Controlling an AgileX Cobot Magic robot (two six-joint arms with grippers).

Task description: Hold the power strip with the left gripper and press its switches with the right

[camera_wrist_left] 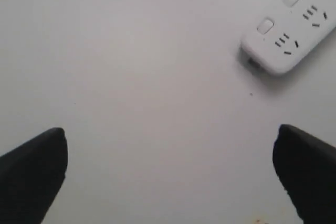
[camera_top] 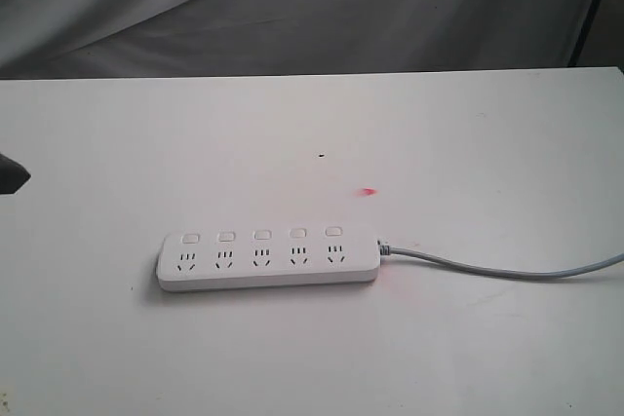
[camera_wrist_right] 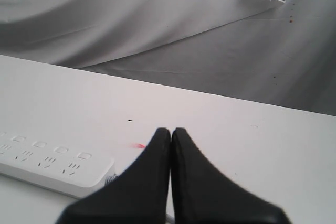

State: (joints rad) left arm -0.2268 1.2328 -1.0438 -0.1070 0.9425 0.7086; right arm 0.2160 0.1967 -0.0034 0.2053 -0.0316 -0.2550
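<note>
Strip (camera_top: 268, 258): flat on table (camera_top: 468, 358).
My left tool (camera_wrist_left: 170, 137): spread wide, empty, high over table left of strip.
My right tool (camera_wrist_right: 171, 132): clenched, empty.

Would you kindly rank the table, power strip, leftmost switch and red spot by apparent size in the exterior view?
1. Table
2. Power strip
3. Leftmost switch and red spot: too alike to rank.
</note>
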